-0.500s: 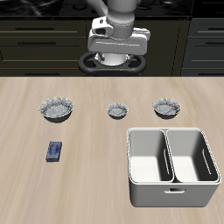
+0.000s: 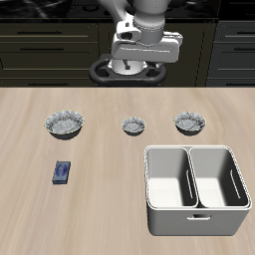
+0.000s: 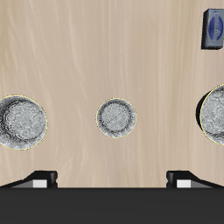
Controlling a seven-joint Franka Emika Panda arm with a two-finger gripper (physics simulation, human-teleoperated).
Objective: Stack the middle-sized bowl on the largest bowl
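The middle-sized bowl (image 2: 190, 123) sat fluted, grey-white outside and within, at three o'clock of the smallest bowl (image 2: 133, 126); the hand (image 2: 145, 55) hung spread, empty.

wood table (image 2: 100, 149): largest bowl (image 2: 63, 124), smallest bowl (image 2: 133, 126), middle-sized bowl (image 2: 189, 123), blue box (image 2: 62, 172), two-compartment caddy (image 2: 196, 189).

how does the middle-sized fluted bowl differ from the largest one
The middle-sized grey-white fluted bowl is narrower than the largest grey-white fluted bowl. Its inside is grey-white and patterned, much like the largest bowl's inside. The largest bowl stands near the small blue box; the middle-sized bowl stands behind the white two-compartment caddy. Both sit upright and empty on the wooden table.
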